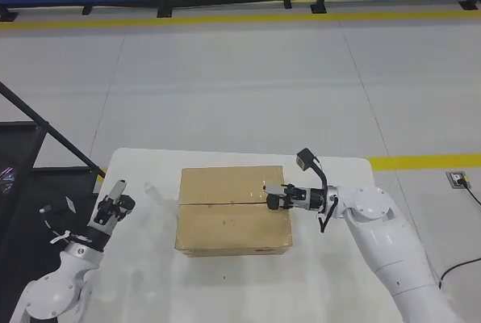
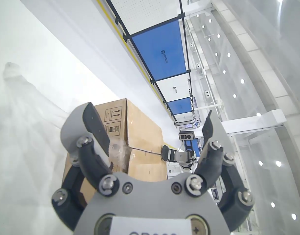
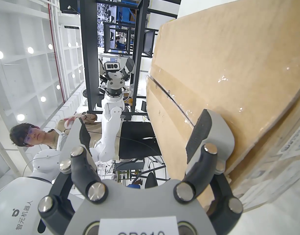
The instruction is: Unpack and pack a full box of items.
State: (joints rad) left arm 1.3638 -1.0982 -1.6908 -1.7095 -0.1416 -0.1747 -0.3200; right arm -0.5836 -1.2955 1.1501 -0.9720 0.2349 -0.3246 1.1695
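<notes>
**A:** Where's your left gripper (image 1: 121, 203) sitting?
**B:** Off the box's (image 1: 234, 220) left side, well apart from it, fingers spread, nothing in them.
**A:** And your right gripper (image 1: 271, 198)?
**B:** Spread too, with one finger (image 3: 201, 133) lying on the box top by the taped seam (image 1: 224, 203). The box is shut, in the middle of the table (image 1: 160, 270).

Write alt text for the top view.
A closed cardboard box sits in the middle of a white table. The right gripper, open, is at one end of the box's top seam; the left gripper, open, is apart from the box.
</notes>
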